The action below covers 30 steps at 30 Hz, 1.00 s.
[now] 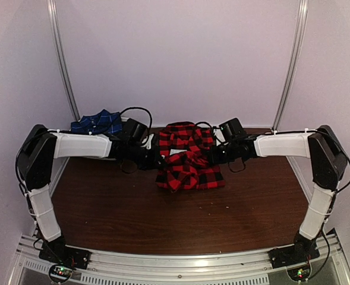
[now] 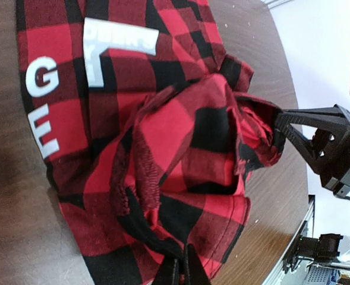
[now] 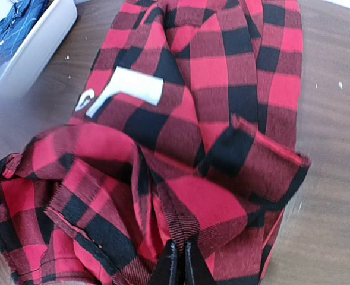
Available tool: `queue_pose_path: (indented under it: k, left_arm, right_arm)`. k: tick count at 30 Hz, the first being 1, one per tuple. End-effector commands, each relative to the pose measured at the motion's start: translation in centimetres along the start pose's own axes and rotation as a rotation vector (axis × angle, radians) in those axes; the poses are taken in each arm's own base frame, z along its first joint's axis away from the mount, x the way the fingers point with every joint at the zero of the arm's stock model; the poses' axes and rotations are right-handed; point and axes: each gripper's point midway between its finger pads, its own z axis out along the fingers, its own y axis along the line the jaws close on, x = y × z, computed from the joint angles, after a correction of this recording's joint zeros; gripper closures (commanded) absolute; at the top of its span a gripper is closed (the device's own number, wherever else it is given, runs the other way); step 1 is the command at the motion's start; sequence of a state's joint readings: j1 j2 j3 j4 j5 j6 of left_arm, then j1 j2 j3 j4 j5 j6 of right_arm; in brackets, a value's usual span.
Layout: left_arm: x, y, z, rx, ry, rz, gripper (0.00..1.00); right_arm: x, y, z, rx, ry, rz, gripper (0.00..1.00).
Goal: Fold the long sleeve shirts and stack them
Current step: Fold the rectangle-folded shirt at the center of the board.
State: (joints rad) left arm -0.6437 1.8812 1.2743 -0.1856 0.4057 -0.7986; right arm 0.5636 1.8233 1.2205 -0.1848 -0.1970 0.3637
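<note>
The red-and-black checked shirt (image 1: pixel 188 156) with white block letters lies bunched at the table's middle back. My left gripper (image 1: pixel 157 159) is shut on its left side; in the left wrist view (image 2: pixel 184 268) the jaws pinch a fold of the red shirt (image 2: pixel 163 148). My right gripper (image 1: pixel 212 157) is shut on its right side; in the right wrist view (image 3: pixel 177 267) the jaws pinch a hemmed edge of the red shirt (image 3: pixel 210 119). The navy blue shirt (image 1: pixel 96 122) with thin white lines lies crumpled at the back left, behind the left arm, and shows in the right wrist view (image 3: pixel 11 27).
The brown wooden table (image 1: pixel 133 208) is enclosed by white walls with metal frame poles (image 1: pixel 63 59). The right gripper's fingers (image 2: pixel 317 133) show at the right of the left wrist view. Cables loop over both wrists.
</note>
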Motion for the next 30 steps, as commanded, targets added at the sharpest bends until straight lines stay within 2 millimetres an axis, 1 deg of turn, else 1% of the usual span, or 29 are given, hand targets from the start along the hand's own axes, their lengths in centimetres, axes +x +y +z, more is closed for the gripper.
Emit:
queue_pose_path:
  k: [1, 3, 6, 8, 9, 10, 12, 13, 14, 17, 20, 22, 24, 26, 28, 30]
  left_arm:
    - [-4.3, -0.2, 0.2, 0.032, -0.083, -0.026, 0.97]
    - [-6.2, 0.4, 0.4, 0.05, -0.115, -0.055, 0.98]
    - [-8.6, 0.7, 1.2, 0.07, -0.145, -0.085, 0.98]
    - [-10.0, 1.1, 1.9, 0.068, -0.162, -0.103, 0.96]
    - [-10.5, 1.3, 2.3, 0.071, -0.164, -0.107, 0.93]
    - [-10.7, 2.0, 3.1, 0.056, -0.155, -0.12, 0.93]
    - [-11.6, 2.4, 3.7, 0.051, -0.165, -0.137, 0.91]
    - [-11.8, 2.6, 4.0, 0.054, -0.164, -0.148, 0.85]
    - [-12.0, 2.8, 4.2, 0.055, -0.163, -0.156, 0.78]
    - [-12.3, 2.4, 4.1, 0.075, -0.166, -0.157, 0.65]
    - [-12.3, 2.1, 3.9, 0.08, -0.164, -0.155, 0.47]
    - [-12.0, 2.0, 3.5, 0.077, -0.165, -0.15, 0.39]
    - [-11.9, 1.7, 2.6, 0.079, -0.179, -0.138, 0.3]
    - [-11.9, 1.4, 1.5, 0.077, -0.204, -0.116, 0.24]
    - [-12.3, 0.8, 0.1, 0.069, -0.242, -0.081, 0.2]
    - [-12.8, 0.4, -0.8, 0.061, -0.268, -0.057, 0.19]
  right_arm:
    - [-2.9, -2.2, 0.6, 0.071, -0.047, 0.062, 0.95]
    - [-4.3, -2.9, 1.0, 0.076, -0.072, 0.083, 0.96]
    - [-5.8, -3.8, 2.0, 0.091, -0.084, 0.101, 0.95]
    - [-6.7, -4.6, 2.7, 0.105, -0.087, 0.11, 0.91]
    - [-7.0, -4.9, 3.0, 0.109, -0.086, 0.114, 0.87]
    - [-7.5, -5.2, 3.2, 0.112, -0.087, 0.117, 0.84]
    - [-8.1, -5.5, 3.3, 0.122, -0.089, 0.116, 0.75]
    - [-8.3, -5.6, 3.2, 0.13, -0.085, 0.113, 0.64]
    - [-8.6, -5.6, 3.0, 0.135, -0.087, 0.107, 0.56]
    - [-9.2, -5.6, 1.6, 0.157, -0.11, 0.089, 0.42]
    - [-9.2, -4.9, -0.2, 0.182, -0.131, 0.051, 0.36]
    - [-9.0, -3.9, -1.4, 0.176, -0.146, 0.024, 0.36]
    - [-8.3, -2.9, -2.1, 0.17, -0.146, -0.001, 0.36]
    - [-7.6, -2.2, -2.8, 0.162, -0.151, -0.015, 0.35]
    - [-6.8, -1.6, -3.3, 0.146, -0.155, -0.019, 0.35]
    - [-5.9, -0.7, -3.6, 0.119, -0.152, -0.031, 0.35]
